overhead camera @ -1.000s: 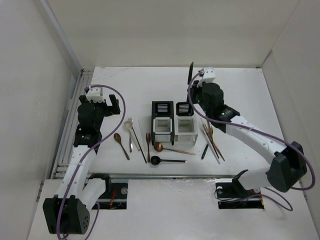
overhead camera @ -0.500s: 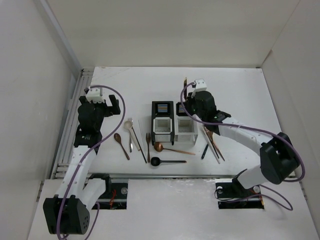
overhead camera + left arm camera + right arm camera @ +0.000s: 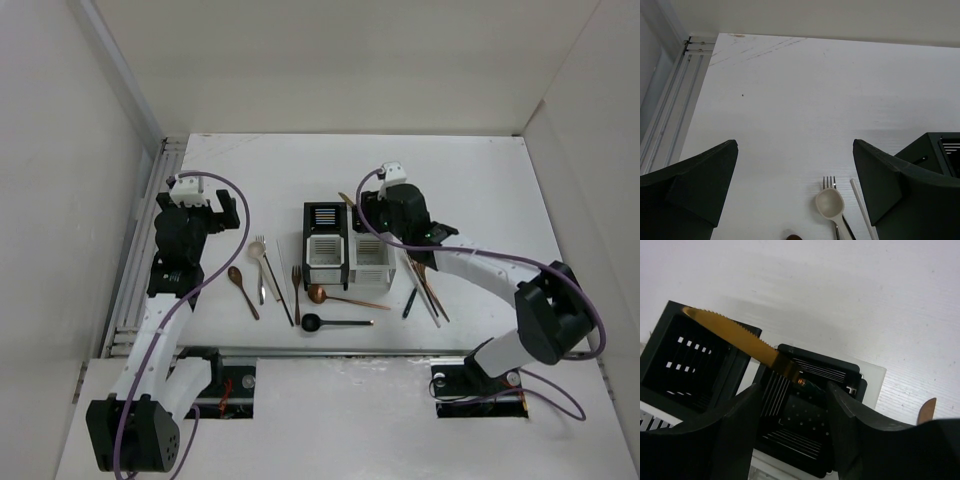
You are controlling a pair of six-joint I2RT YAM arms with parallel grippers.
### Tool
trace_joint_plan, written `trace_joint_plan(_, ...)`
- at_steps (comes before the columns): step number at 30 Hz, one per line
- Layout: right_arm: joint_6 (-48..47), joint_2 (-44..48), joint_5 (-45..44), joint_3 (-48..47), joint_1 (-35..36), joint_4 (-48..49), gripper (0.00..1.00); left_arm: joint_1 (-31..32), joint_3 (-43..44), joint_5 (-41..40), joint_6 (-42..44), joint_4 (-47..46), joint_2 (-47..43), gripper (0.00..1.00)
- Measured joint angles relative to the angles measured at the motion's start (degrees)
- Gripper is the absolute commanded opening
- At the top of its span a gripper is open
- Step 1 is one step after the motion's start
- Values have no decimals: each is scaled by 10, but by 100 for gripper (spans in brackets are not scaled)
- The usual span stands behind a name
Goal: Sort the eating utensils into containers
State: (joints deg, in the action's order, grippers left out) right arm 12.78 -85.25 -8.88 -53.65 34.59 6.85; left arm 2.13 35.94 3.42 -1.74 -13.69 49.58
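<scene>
Right jaws apart, gold knife [image 3: 735,339] let go, blade over rims of black compartments [image 3: 810,432], left jaws apart above table [image 3: 790,100] near pale spoon [image 3: 830,202]

Gold knife [image 3: 735,337], serrated, let go by right gripper [image 3: 795,390], blade slanting above the two black compartments [image 3: 326,216]. White compartments [image 3: 326,256] sit on the near side of the same block. Flat on table, left of block: short copper spoon [image 3: 241,290], pale spoon [image 3: 830,202], forks, chopstick; in front: long copper spoon [image 3: 340,297], black spoon [image 3: 335,322]; right: mixed bundle [image 3: 425,285]
</scene>
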Motion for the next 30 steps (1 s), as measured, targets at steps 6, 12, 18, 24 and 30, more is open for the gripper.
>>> trace_joint_plan(6,-15,72,-2,-23,-1,-41,77,0,-1,-1,0,-2,0,100)
trace_joint_plan(12,-26,170,3,-74,-60,-160,36,0,-9,-2,0,-2,0,100)
trace_joint_plan(18,-32,122,65,-50,-172,-303,19,0,-10,-2,0,-2,0,100)
trace_joint_plan(24,-45,9,129,-33,-215,-373,22,0,-13,-1,0,-2,0,100)
trace_joint_plan(30,-76,-101,145,-89,-217,-382,22,0,-15,0,-2,-2,0,100)
